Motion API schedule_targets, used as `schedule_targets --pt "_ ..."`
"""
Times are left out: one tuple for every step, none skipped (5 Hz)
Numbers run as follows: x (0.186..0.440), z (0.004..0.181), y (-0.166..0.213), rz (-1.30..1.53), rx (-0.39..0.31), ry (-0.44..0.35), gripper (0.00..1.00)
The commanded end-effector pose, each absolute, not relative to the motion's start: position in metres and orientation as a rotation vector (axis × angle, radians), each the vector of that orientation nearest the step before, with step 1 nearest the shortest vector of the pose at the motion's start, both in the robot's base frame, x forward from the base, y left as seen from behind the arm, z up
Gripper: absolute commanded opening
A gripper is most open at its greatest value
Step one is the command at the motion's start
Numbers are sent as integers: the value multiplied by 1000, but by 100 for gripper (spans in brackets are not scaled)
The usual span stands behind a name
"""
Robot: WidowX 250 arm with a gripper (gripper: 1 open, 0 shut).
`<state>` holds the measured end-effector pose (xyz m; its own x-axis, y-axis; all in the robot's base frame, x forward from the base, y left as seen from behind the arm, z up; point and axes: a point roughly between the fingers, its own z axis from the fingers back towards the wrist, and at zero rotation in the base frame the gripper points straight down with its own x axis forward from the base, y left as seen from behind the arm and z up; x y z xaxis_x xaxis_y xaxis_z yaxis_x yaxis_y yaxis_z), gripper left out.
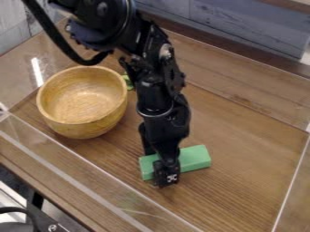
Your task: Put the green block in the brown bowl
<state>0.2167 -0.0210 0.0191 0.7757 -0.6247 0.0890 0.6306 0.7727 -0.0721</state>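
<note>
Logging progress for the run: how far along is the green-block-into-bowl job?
Placement isn't done: the green block lies on the table, outside the brown bowl. In hand: the open gripper is down at the block, apparently lining up a grasp. Left: close on it, lift, carry it to the bowl, release.

Smooth wooden bowl, matt green block

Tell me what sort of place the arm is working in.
Probably a lab or workshop test bench: a wooden tabletop with a raised edge along the back, a black jointed robot arm, and a loose black cable looping beside it.
</note>
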Motion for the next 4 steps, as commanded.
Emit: schedule_targets --pt "225 25 -20 -676 -97 -90 100" --pt "226 25 -19 -673 -97 -91 0" --pt "226 31 -18 -658 -97 -95 0" --pt "226 38 -16 -640 -96 -101 0"
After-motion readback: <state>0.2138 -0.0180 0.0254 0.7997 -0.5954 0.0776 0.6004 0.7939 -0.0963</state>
